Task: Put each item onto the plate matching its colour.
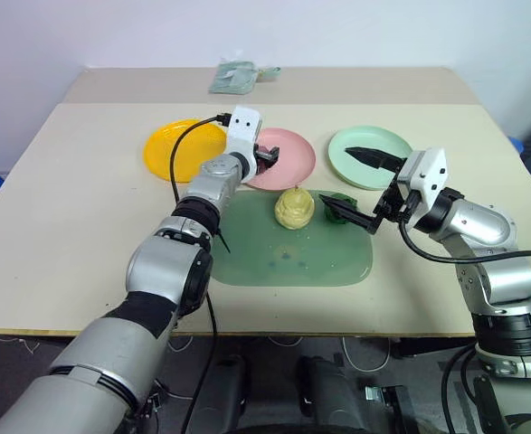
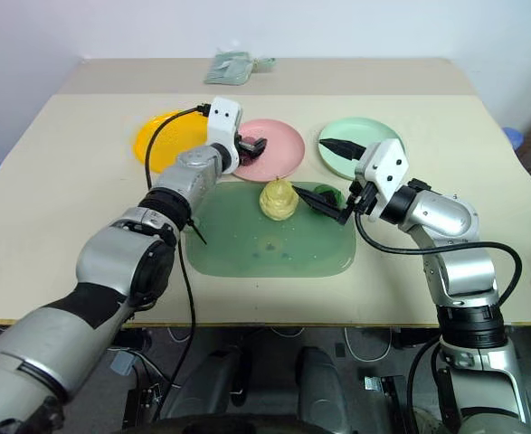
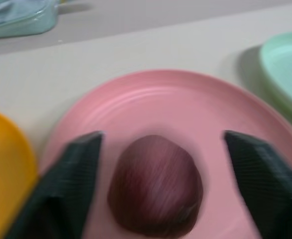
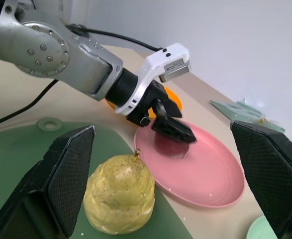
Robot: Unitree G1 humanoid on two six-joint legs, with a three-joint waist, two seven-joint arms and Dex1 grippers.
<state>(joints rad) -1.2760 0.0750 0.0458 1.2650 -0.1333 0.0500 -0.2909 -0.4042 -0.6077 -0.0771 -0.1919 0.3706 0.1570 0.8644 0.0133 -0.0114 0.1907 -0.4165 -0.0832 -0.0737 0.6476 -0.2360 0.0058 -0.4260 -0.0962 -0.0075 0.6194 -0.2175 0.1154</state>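
Observation:
My left gripper (image 1: pixel 267 159) reaches over the pink plate (image 1: pixel 294 163), open. The dark maroon ball (image 3: pixel 155 186) rests on that plate between the fingers (image 3: pixel 68 184), with a gap on each side. A pale yellow pear-shaped lump (image 1: pixel 294 208) stands upright on the green mat (image 1: pixel 283 258), just in front of the pink plate. My right gripper (image 1: pixel 339 181) is open wide; one finger hangs over the mint green plate (image 1: pixel 360 176), the other partly covers the dark green lump (image 1: pixel 343 198) on the mat. The yellow plate (image 1: pixel 170 149) lies at the left.
A pale green packet (image 1: pixel 238 77) lies at the far edge of the table. The left arm's black cable (image 1: pixel 176 158) loops over the yellow plate. The three plates sit in a row behind the mat.

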